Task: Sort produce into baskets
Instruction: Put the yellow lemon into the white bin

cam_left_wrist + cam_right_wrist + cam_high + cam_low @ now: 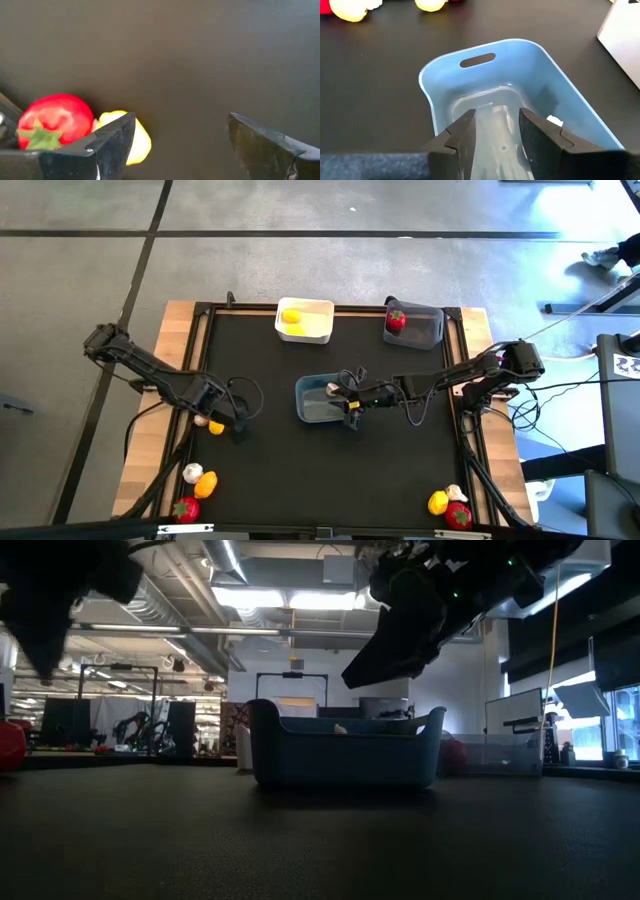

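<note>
Over the blue-grey basket (pixel 322 402) at mid-table hangs the right gripper (pixel 496 131), its two fingers parted by a narrow gap with nothing between them, pointing down into the bin. Just beyond one fingertip, against the basket's inner wall, lies a whitish piece (pixel 554 120), probably a garlic bulb; that placement suggests this bin is the one meant for the pale bulbs, and the gripper sits above it as it would just after a drop.

Off to the table's left side, the left gripper (pixel 181 145) is low over the mat with its fingers spread wide and empty. Beside one finger, partly hidden behind it, lie a yellow piece (pixel 141 143) and a red tomato-like piece with a green top (pixel 54 120), touching each other. The wide spread looks like readiness to straddle one of them, likely the yellow one nearest the finger.

Farther from both grippers, at the table's back edge, the white basket (pixel 304 321) holds yellow produce and the dark grey basket (pixel 415 324) holds a red piece, so the sorting seems to go by colour. Unsorted pieces wait at the front corners: a cluster on the left (pixel 195 491) and another on the right (pixel 450 506), each mixing red, yellow-orange and whitish items.
</note>
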`<move>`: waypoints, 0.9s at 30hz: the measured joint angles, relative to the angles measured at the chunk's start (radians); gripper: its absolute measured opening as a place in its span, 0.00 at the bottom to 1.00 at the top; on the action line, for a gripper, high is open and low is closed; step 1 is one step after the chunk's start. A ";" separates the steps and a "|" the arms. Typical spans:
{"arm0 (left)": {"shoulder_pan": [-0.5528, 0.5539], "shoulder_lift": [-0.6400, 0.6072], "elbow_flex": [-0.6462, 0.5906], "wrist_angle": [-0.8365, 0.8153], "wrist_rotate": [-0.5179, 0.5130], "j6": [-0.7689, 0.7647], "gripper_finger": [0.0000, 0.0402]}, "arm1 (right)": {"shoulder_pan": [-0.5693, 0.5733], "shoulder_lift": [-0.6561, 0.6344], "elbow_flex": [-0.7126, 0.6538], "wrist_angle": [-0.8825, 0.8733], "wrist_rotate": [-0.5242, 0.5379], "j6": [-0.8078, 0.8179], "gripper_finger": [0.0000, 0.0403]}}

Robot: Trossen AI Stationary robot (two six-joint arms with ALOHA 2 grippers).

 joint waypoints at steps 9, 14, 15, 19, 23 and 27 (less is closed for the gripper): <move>-0.040 0.000 -0.065 -0.019 0.066 -0.178 0.77 | 0.000 0.000 0.000 -0.036 0.000 0.000 0.37; -0.046 0.000 -0.116 -0.015 0.117 -0.250 0.77 | 0.000 0.000 0.000 -0.040 0.001 0.000 0.37; -0.046 0.000 -0.126 -0.014 0.130 -0.265 0.77 | 0.000 0.000 0.000 -0.040 0.001 0.000 0.37; -0.046 0.000 -0.162 -0.011 0.160 -0.308 0.77 | 0.000 0.000 -0.001 -0.043 0.001 0.000 0.37; -0.046 0.002 -0.186 0.000 0.161 -0.334 0.77 | 0.000 0.000 -0.001 -0.043 0.001 0.000 0.37; -0.046 0.003 -0.223 0.053 0.161 -0.345 0.77 | 0.000 0.000 -0.001 -0.043 0.001 0.000 0.37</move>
